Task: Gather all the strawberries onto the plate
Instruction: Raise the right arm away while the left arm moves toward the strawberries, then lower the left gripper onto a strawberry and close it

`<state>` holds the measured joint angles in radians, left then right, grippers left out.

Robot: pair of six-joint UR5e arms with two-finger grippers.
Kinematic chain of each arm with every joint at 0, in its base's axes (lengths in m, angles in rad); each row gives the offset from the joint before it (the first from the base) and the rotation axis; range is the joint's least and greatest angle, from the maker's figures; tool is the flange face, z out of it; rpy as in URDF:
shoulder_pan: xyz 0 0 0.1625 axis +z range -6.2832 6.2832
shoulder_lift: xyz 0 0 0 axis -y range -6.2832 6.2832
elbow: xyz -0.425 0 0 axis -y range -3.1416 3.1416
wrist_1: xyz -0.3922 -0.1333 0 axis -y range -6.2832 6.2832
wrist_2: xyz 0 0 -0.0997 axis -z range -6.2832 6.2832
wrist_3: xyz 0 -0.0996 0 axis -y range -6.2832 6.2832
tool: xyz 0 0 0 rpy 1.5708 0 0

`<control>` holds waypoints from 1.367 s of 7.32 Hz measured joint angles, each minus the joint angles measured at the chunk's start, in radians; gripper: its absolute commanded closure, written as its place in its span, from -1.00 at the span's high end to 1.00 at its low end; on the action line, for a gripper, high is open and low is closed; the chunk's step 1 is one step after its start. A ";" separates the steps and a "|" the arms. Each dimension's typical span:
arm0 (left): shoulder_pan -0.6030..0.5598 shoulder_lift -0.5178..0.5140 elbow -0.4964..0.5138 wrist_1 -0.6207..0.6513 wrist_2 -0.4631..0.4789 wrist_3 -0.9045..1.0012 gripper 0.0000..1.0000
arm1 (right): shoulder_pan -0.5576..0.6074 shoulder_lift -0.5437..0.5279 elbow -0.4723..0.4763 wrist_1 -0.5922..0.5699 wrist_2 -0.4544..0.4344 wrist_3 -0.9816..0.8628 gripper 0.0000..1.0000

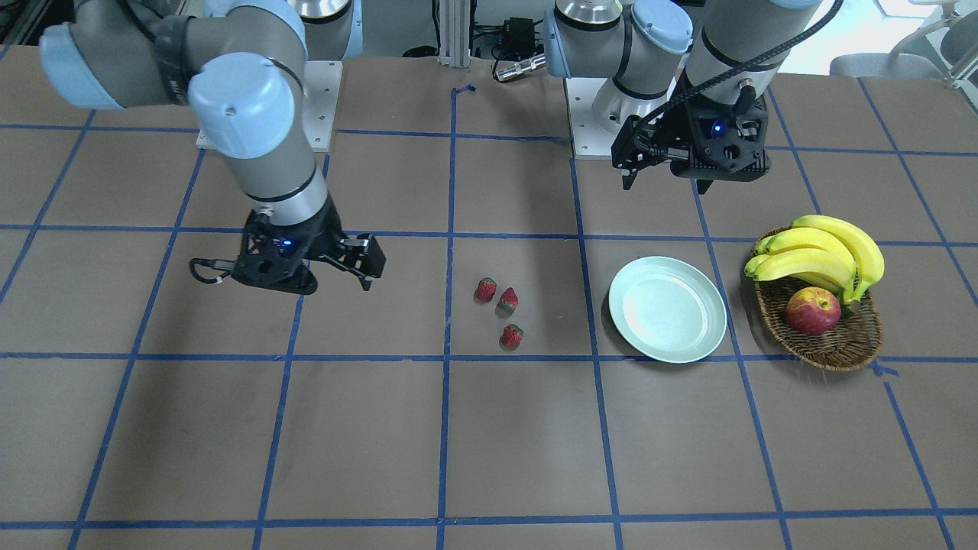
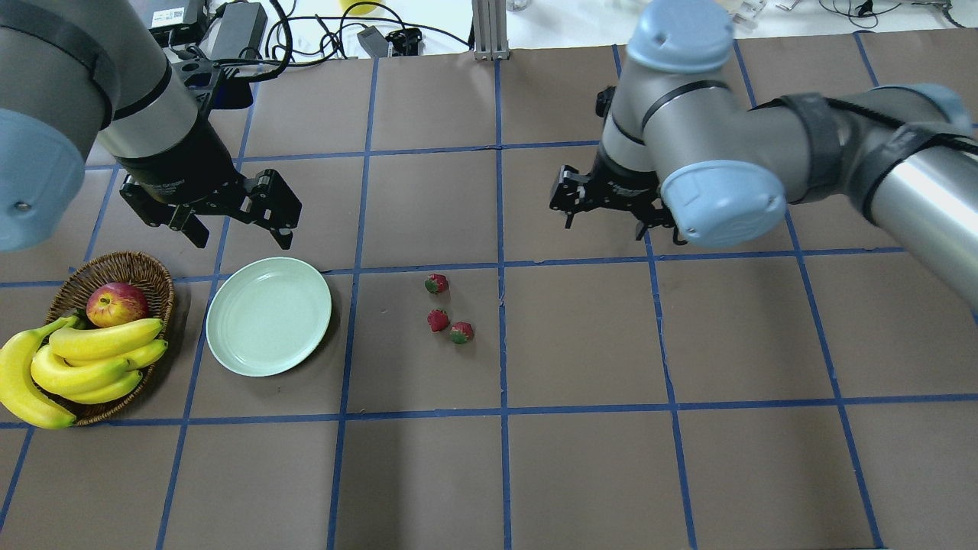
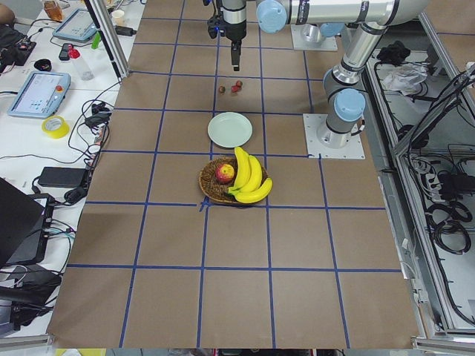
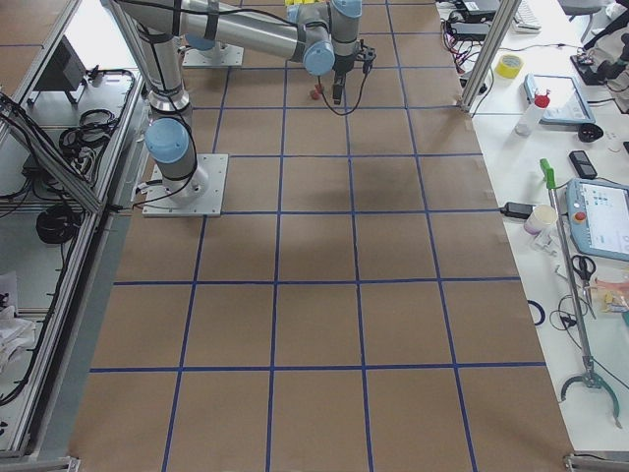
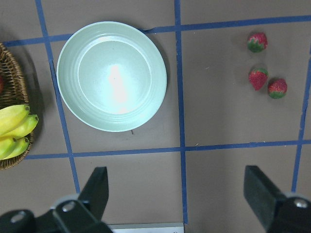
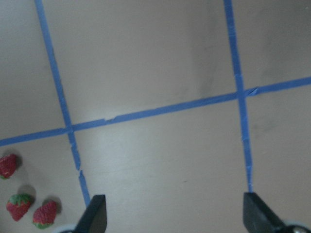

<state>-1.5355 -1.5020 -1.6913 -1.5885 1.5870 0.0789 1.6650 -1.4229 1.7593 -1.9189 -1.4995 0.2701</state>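
Strawberries (image 2: 438, 320) loose on table (image 2: 581, 473); plate (image 2: 269, 316) beside basket (image 2: 122, 266) (bananas (image 2: 92, 359), apple (image 2: 116, 304) inside).

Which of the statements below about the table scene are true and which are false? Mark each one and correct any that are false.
1. All three strawberries lie on the table, none in the plate. True.
2. The apple sits on the plate. False: the apple is in the basket, and the plate is empty.
3. The plate lies between the strawberries and the basket. True.
4. The right end effector is shut on a strawberry. False: the right end effector is open, holds nothing and is apart from the strawberries.
5. The left end effector is open. True.
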 measured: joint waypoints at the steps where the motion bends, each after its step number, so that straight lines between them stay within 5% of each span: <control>1: 0.005 -0.010 0.000 0.001 -0.015 -0.004 1.00 | -0.076 -0.037 -0.040 0.084 -0.004 -0.110 1.00; 4: 0.003 -0.037 -0.004 0.004 -0.030 -0.068 1.00 | -0.151 -0.081 -0.271 0.320 -0.013 -0.223 1.00; 7: -0.048 -0.074 -0.049 0.086 -0.098 -0.154 1.00 | -0.158 -0.095 -0.315 0.347 -0.071 -0.275 1.00; 10: -0.125 -0.128 -0.191 0.382 -0.113 -0.208 1.00 | -0.158 -0.130 -0.307 0.348 -0.063 -0.371 1.00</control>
<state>-1.6601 -1.6300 -1.8828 -1.2068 1.4745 -0.1296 1.5074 -1.5527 1.4522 -1.5711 -1.5620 -0.1008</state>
